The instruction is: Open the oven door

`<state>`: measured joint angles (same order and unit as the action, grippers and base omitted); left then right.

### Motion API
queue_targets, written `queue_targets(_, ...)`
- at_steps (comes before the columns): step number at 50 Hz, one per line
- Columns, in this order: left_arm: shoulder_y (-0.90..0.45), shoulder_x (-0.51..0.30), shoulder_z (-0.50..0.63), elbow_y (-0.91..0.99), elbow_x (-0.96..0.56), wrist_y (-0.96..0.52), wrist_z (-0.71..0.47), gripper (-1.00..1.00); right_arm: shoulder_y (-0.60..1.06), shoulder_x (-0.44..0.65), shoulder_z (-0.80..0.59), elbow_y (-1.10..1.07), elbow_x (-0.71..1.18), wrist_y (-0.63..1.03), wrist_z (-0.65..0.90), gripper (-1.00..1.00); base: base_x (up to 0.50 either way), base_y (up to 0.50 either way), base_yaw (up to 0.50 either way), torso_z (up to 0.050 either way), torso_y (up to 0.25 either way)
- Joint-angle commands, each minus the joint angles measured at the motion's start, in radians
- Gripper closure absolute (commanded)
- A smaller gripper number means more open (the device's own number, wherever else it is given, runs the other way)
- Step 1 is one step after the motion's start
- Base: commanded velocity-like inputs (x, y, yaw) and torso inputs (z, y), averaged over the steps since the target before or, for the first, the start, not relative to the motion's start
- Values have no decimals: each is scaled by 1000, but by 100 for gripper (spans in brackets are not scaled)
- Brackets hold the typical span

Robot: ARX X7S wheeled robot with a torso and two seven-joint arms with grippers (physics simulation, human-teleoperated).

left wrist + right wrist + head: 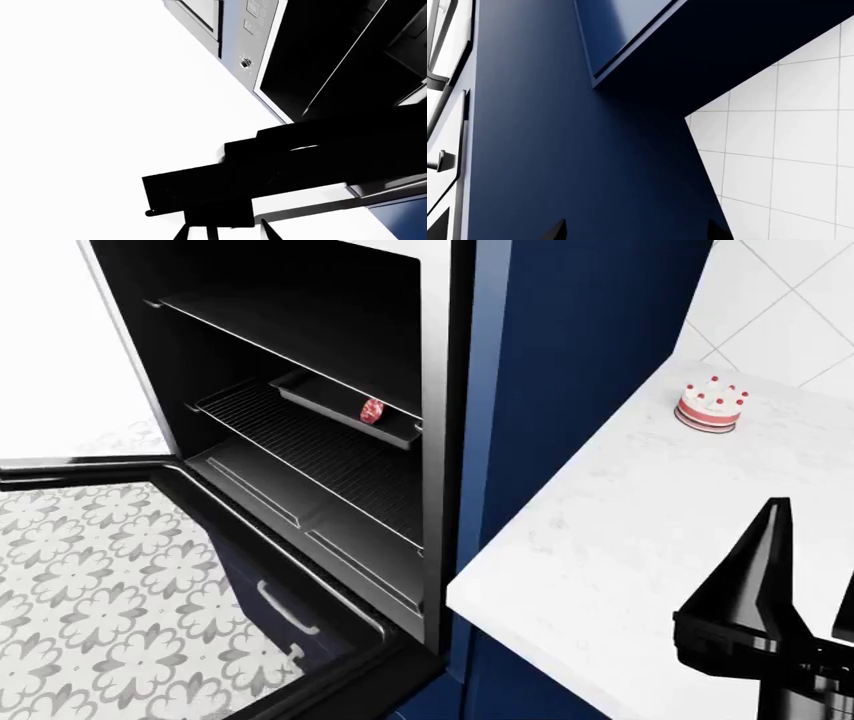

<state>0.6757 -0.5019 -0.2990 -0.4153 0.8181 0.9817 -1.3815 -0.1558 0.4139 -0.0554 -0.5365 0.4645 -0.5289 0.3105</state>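
Observation:
The oven door (107, 580) hangs swung down and flat at the lower left of the head view, with the patterned floor showing through its glass. Behind it the oven cavity (307, 350) stands open with its racks bare to view. From the left wrist view the oven door (320, 150) is a black slab seen from below. My left gripper (225, 232) sits just under it, fingertips apart, and is out of the head view. My right gripper (637, 231) is open and empty, facing a navy panel. It rises over the counter at the lower right (767, 610).
A white counter (601, 540) with a small cake (711, 405) lies right of the oven, past a navy cabinet side (587, 340). A baking tray (334, 400) rests on an oven rack. A navy drawer with a white handle (287, 610) shows beneath the door. The control panel knob (245, 62) is above.

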Motion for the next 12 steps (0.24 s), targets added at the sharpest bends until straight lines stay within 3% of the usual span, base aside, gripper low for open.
queue_targets(1, -33, -24, 206, -92, 52, 59, -183, 100, 1, 1, -2, 3, 2, -4, -1, -100, -10, -8, 0, 0, 0)
queue_targets(12, -103, 1, 236, -194, 74, 65, -189, 100, 5, 3, -2, 3, 6, -2, 1, -100, 0, -4, 0, 0, 0)
